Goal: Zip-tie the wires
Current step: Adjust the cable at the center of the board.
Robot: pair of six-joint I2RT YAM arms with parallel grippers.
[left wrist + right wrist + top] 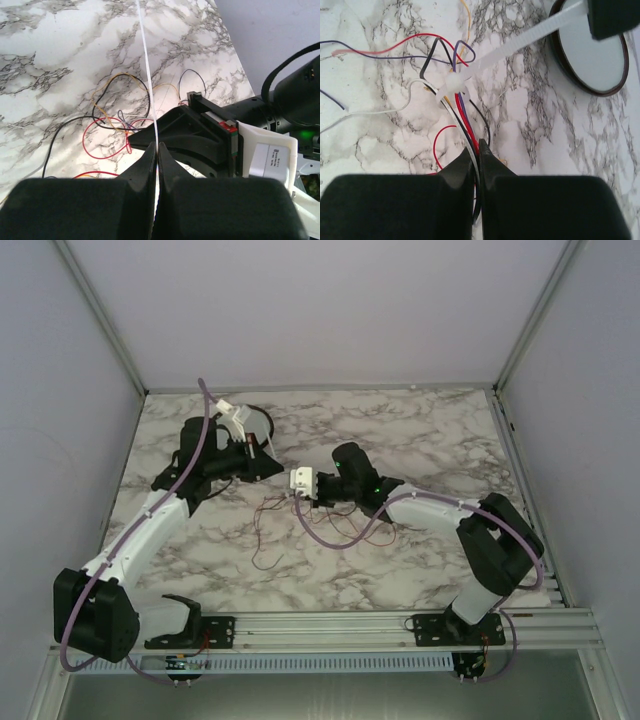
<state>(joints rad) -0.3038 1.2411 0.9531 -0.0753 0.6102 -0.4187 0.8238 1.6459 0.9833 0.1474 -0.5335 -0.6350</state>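
Note:
The wires (461, 107) are thin red, black, white and purple strands, bunched together by a white zip tie (512, 47) whose head sits on the bundle. My right gripper (478, 148) is shut on the bundle just below the tie's head. My left gripper (157, 148) is shut on the tie's strap (148, 65), which runs taut away from it. In the top view the left gripper (272, 466) and the right gripper (293, 492) are close together mid-table, with the loose wire loops (290, 532) trailing toward the near edge.
A round dark-rimmed dish (592, 55) lies on the marble table beside the left gripper; it also shows in the top view (262, 420), partly hidden by the left wrist. Metal frame rails (520, 455) border the table.

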